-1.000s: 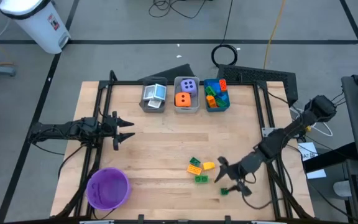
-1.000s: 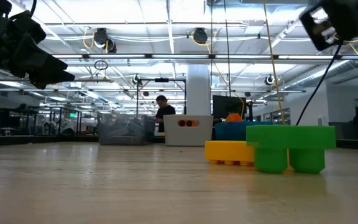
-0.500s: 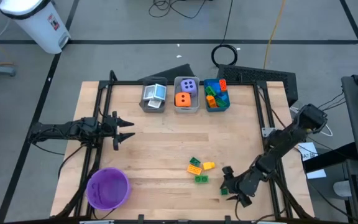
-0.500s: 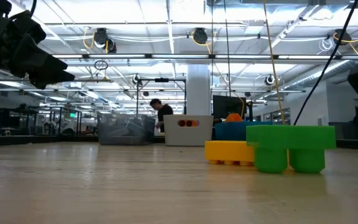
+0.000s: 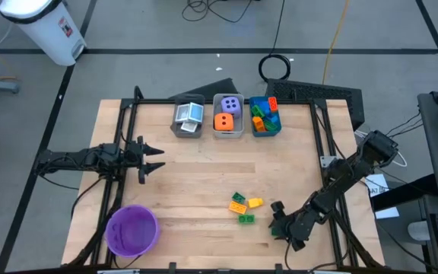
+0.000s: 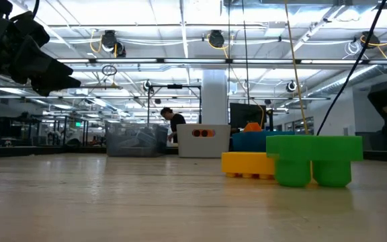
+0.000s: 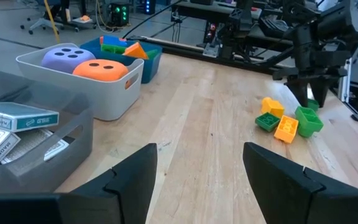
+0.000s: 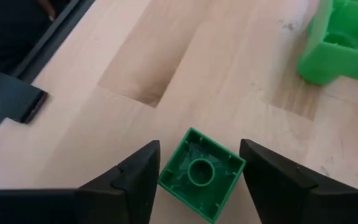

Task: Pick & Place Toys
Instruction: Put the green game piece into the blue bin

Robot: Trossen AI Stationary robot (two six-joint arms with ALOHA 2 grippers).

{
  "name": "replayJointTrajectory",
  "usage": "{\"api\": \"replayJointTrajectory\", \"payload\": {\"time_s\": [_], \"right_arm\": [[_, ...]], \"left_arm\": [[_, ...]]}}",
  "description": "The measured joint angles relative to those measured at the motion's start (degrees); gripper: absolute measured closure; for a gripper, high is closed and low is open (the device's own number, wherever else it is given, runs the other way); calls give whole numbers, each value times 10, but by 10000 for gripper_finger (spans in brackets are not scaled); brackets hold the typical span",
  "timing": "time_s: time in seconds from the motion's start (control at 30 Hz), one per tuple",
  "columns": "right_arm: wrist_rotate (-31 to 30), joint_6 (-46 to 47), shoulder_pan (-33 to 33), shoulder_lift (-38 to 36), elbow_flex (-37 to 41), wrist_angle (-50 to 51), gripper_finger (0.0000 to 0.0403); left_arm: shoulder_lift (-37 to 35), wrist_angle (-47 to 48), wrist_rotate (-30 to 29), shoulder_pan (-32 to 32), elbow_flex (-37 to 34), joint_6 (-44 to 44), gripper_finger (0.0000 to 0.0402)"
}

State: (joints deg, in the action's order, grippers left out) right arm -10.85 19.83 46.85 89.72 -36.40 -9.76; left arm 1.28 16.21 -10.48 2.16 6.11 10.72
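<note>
Green plastic filled the right wrist view: a small square brick (image 8: 199, 175) with one round stud lay on the pale wood between the right gripper's (image 8: 199, 180) two dark fingers (image 8: 135, 177), which were closed on its edges, holding it. From above that brick was partly hidden under the right gripper (image 5: 280, 224), low over the near right part of the table (image 5: 196, 167). The overhead camera also showed the loose cluster just to its left: a dark green brick (image 5: 238, 198), an orange one (image 5: 237, 206), a yellow one (image 5: 255, 202) and a bright green one (image 5: 246, 219).

At table height only the yellow brick (image 6: 247, 164) and a chunky green brick (image 6: 313, 160) with two round feet showed, sitting on the grained boards.

The left gripper (image 5: 154, 158) hung over the table's left edge, fingers apart and holding nothing. Its wrist camera gave the closest look at the bins: a smooth pale bin (image 7: 120, 84) with a purple die (image 7: 67, 58) and an orange die (image 7: 101, 70), both round-cornered with dark dots; a translucent grey bin (image 7: 55, 162) of flat cards (image 7: 17, 118); a blue bin (image 7: 148, 62) of bricks. A round purple bowl (image 5: 131, 230) sat at the near left corner, seen only from above.
</note>
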Motion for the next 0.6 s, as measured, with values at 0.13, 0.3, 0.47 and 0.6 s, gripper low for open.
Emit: {"api": "replayJointTrajectory", "payload": {"time_s": [0.13, 0.3, 0.47, 0.6], "right_arm": [[-13, -10, 0, -1, 0, 1, 198], [-13, 12, -6, -1, -1, 16, 198], [-11, 2, -23, -11, 0, 26, 199], [-11, -6, -38, -46, 0, 32, 199]], "left_arm": [[0, 0, 0, 0, 0, 0, 156], [0, 0, 0, 0, 0, 0, 156], [0, 0, 0, 0, 0, 0, 155], [0, 0, 0, 0, 0, 0, 156]]}}
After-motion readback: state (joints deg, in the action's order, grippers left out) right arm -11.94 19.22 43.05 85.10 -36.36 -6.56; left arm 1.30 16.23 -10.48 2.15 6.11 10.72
